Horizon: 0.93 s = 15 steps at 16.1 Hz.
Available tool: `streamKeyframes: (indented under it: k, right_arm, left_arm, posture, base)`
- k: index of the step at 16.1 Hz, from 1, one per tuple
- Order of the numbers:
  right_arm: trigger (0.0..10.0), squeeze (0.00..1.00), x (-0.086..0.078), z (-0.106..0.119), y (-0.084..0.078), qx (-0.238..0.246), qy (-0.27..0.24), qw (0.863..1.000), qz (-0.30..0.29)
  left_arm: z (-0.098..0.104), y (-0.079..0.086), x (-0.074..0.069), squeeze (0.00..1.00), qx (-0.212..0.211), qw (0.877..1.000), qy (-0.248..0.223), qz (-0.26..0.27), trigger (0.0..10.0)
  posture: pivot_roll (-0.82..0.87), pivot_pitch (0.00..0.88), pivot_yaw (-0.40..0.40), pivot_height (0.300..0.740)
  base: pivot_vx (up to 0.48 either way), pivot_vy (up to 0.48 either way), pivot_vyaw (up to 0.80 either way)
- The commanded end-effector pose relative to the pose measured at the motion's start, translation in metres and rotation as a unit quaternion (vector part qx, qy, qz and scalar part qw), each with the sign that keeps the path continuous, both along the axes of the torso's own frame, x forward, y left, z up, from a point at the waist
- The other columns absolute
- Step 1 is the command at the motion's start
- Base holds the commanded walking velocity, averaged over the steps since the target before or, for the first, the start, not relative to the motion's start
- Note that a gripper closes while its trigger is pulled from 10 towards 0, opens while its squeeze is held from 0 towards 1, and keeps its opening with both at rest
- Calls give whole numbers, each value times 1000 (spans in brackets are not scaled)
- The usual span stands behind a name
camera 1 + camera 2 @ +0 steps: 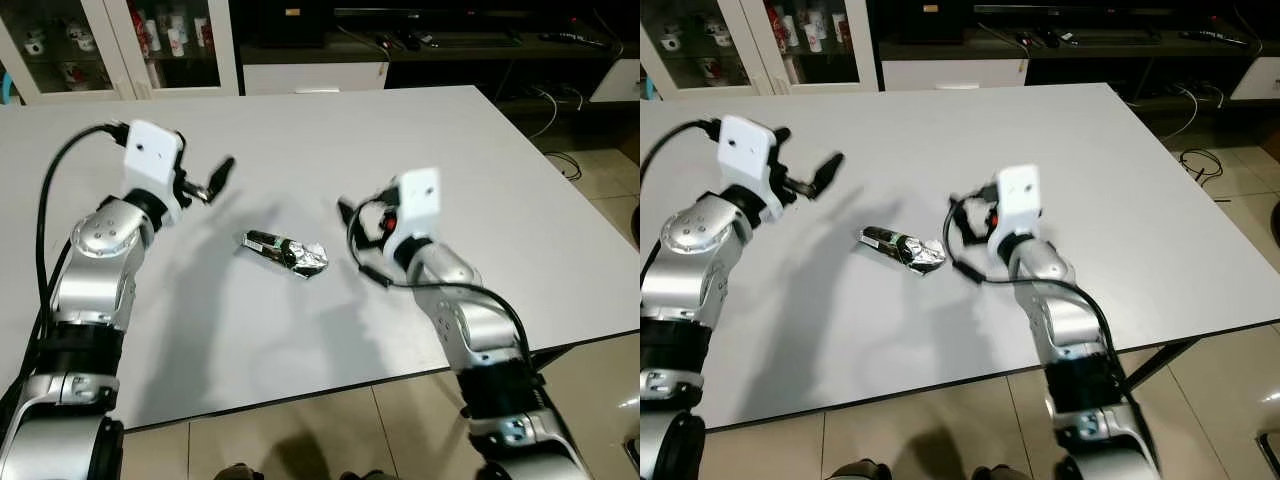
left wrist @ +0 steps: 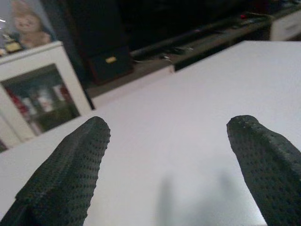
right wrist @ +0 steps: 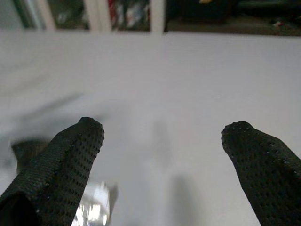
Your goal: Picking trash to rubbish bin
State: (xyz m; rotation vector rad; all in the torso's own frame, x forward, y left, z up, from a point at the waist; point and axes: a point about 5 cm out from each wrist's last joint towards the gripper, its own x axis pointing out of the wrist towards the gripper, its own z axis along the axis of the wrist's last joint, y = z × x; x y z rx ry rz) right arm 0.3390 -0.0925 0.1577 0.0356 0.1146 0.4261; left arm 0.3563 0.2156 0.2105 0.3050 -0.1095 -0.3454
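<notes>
Where cabinets stand, white table begins.

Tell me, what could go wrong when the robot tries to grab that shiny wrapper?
The crumpled foil wrapper lies flat on the smooth white table, so the open right gripper beside it might push it away instead of pinching it. The wrapper sits off to one side of the right gripper's fingers, so closing now would likely miss. The left gripper hovers open nearby and could bump in.
</notes>
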Motion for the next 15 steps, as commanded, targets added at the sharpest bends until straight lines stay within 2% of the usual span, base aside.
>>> streamKeyframes:
  k: [1,3,6,12,13,14,15]
  right_arm:
    - [10000,0,-2,-10,-5,-14,26,1000,11]
    - [10000,0,-5,-9,-11,-10,25,999,43]
    - [10000,0,-2,-7,-29,-28,18,999,31]
    - [10000,0,-13,-6,-36,-39,14,995,91]
    - [10000,0,-14,-8,-35,-38,16,995,95]
    - [10000,0,-16,-11,-32,-38,23,993,105]
    - [10000,0,-19,-11,-29,-33,23,991,124]
  left_arm:
    - [-1,-1,-2,1000,9,1000,13,-22,10000]
    - [-6,-3,-6,1000,17,998,30,-52,10000]
    - [-7,-8,-9,1000,29,996,35,-81,10000]
    - [-7,-21,-10,1000,37,990,45,-131,10000]
    - [-7,-20,-7,914,40,991,42,-121,10000]
    - [-6,-18,-4,0,51,991,40,-121,10000]
    - [-5,-18,-3,0,58,989,44,-132,10000]
  posture:
    - [17,85,-45,740]
    - [17,79,-42,740]
    - [17,64,-34,740]
    - [15,37,-27,740]
    - [18,36,-27,740]
    - [20,32,-26,740]
    - [21,30,-23,740]
  base:
    - [0,0,0]
    - [0,0,0]
    - [0,0,0]
    - [0,0,0]
    - [0,0,0]
    - [0,0,0]
    - [0,0,0]
